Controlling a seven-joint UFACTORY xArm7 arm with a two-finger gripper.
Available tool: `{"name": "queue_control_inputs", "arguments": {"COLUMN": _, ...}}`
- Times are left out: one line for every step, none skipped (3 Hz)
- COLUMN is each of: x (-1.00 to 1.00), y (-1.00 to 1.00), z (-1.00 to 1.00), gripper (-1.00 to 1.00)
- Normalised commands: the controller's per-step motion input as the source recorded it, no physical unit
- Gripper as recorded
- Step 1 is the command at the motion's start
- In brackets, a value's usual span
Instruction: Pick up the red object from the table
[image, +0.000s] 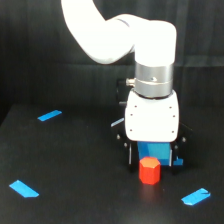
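Observation:
The red object (149, 171) is a small stubby red-orange block standing on the black table (75, 165), near the front in the exterior view. My gripper (153, 162) hangs straight down from the white arm, low over the table. Its dark fingers (131, 154) stand wide apart, one on each side of the block, and do not touch it. The block looks slightly in front of the line between the fingers. A flat blue square piece (154, 150) shows between the fingers, just behind the block. The gripper is open and holds nothing.
Blue tape strips lie on the table: one at the back on the exterior view's left (49, 115), one at the front left (24, 188), one at the front right (196, 197). A black curtain hangs behind the table.

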Motion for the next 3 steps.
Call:
{"name": "queue_control_inputs", "arguments": {"x": -0.15, "y": -0.36, "z": 0.01, "gripper": 0.98}}
{"name": "queue_control_inputs", "arguments": {"x": -0.02, "y": -0.19, "z": 0.02, "gripper": 0.92}}
{"name": "queue_control_inputs", "arguments": {"x": -0.09, "y": -0.17, "z": -0.04, "gripper": 0.92}}
